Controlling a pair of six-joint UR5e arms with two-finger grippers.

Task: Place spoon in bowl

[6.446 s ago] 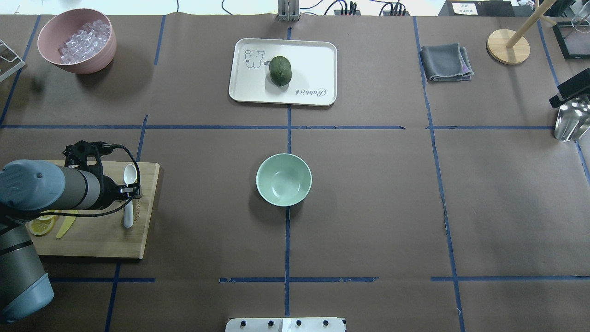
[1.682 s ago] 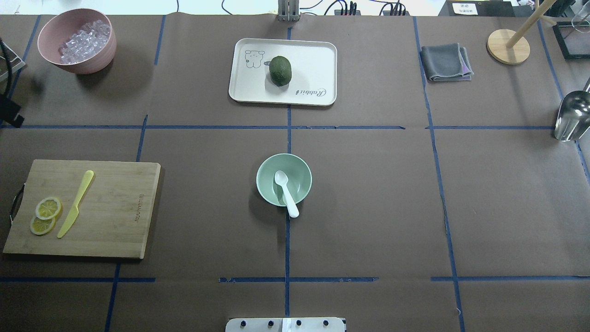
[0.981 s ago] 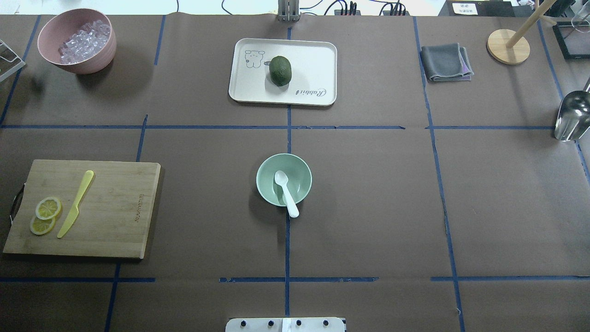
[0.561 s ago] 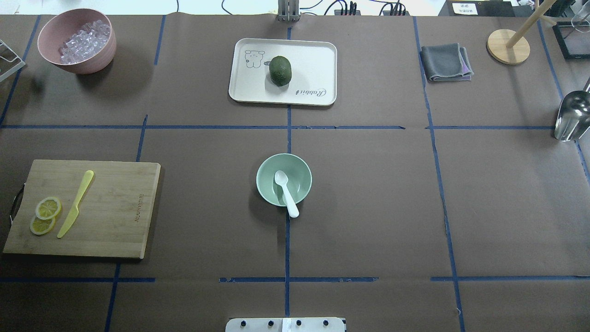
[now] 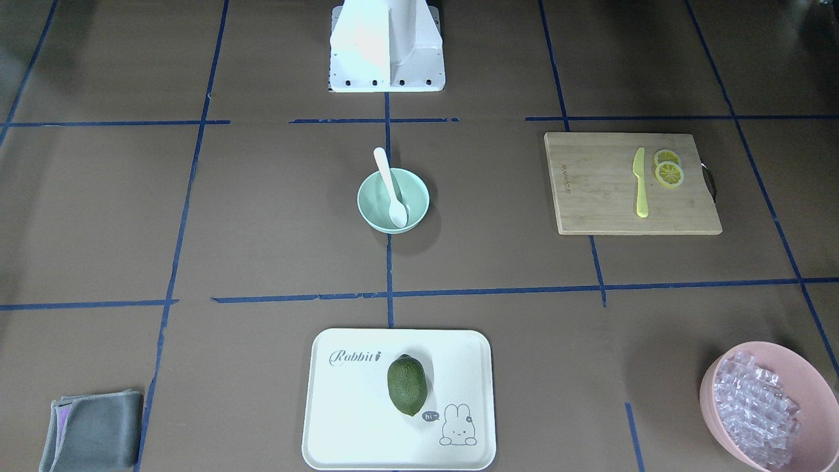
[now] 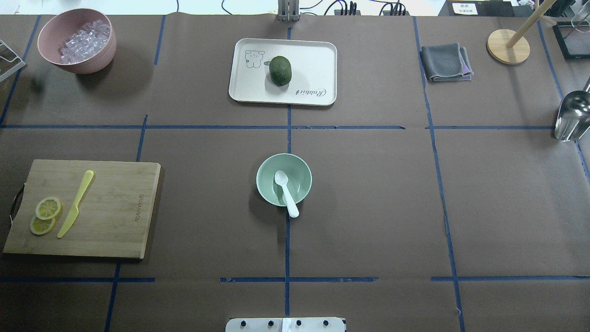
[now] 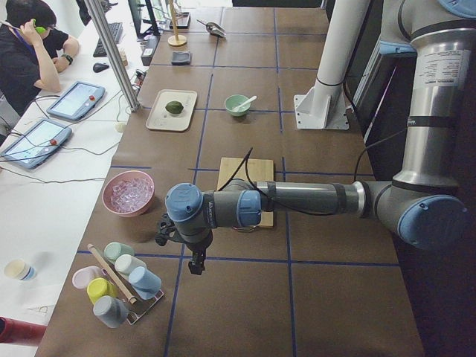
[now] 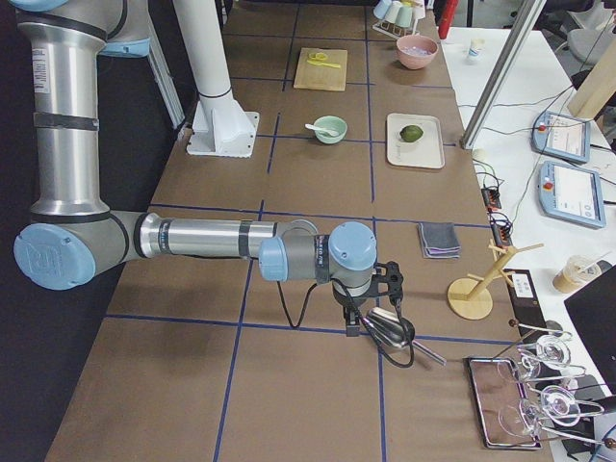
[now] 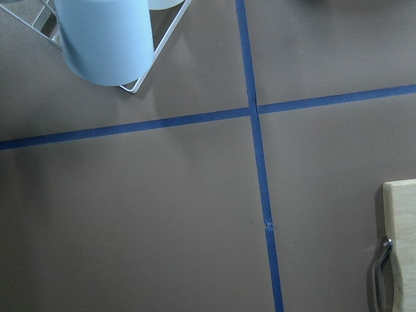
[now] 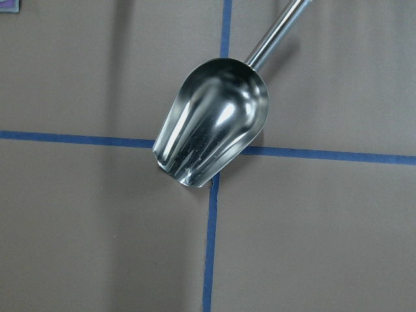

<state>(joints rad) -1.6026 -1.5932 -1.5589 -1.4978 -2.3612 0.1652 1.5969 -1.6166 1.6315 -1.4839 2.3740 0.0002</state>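
The white spoon (image 6: 286, 192) lies in the mint-green bowl (image 6: 263, 167) at the table's middle, scoop inside and handle resting over the near rim. Both also show in the front view: the spoon (image 5: 393, 190) and the bowl (image 5: 368, 208). No gripper touches them. My left gripper (image 7: 195, 264) shows only in the exterior left view, far from the bowl near the cup rack; it is open. My right gripper (image 8: 354, 325) shows only in the exterior right view, above a metal scoop (image 8: 390, 330); it is open.
A cutting board (image 6: 115, 207) with a yellow knife (image 6: 76, 203) and lemon slices (image 6: 46, 214) lies at the left. A pink bowl (image 6: 99, 57) with ice, a tray (image 6: 309, 55) with a green fruit (image 6: 280, 70), a grey cloth (image 6: 446, 62) and a cup rack (image 7: 119, 286) stand around.
The spoon went from the cutting board, where my left gripper was at it, into the bowl. The left arm has left the overhead view. Nothing has moved in the last second.
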